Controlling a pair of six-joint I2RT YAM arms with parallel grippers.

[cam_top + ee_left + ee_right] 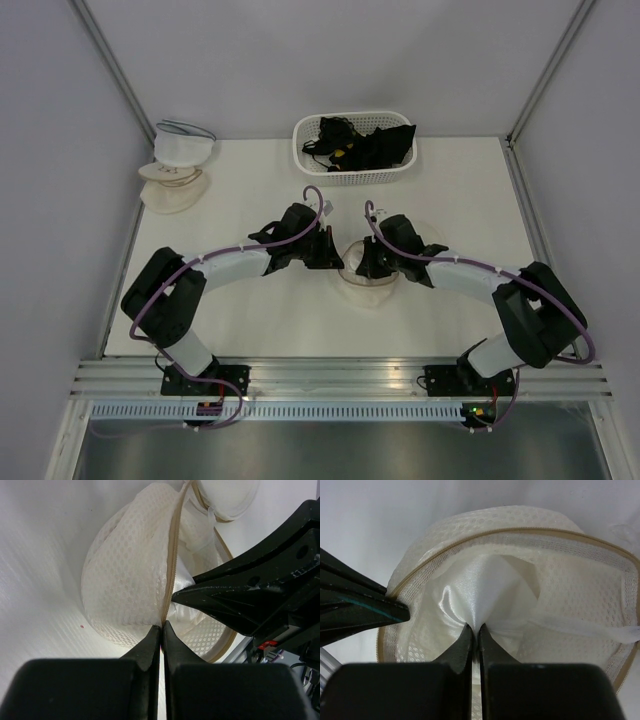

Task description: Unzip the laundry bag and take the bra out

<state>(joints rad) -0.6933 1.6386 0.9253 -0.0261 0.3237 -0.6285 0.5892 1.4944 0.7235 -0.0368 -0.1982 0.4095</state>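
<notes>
Jaws sitting closed on both arms: left gripper (161, 627) clamping laundry bag (125, 590) at its zip edge; right gripper (474, 627) pinching bra (485, 587), glossy satin bulging from the domed honeycomb-mesh mouth. Table (250, 190) stretching beyond toward slatted white basket (352, 181) holding black garments (365, 145) at far edge.

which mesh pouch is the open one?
The laundry bag at the centre of the table: its zip is parted and the white bra shows inside. The stacked pouches at the far-left edge sit apart, untouched.
</notes>
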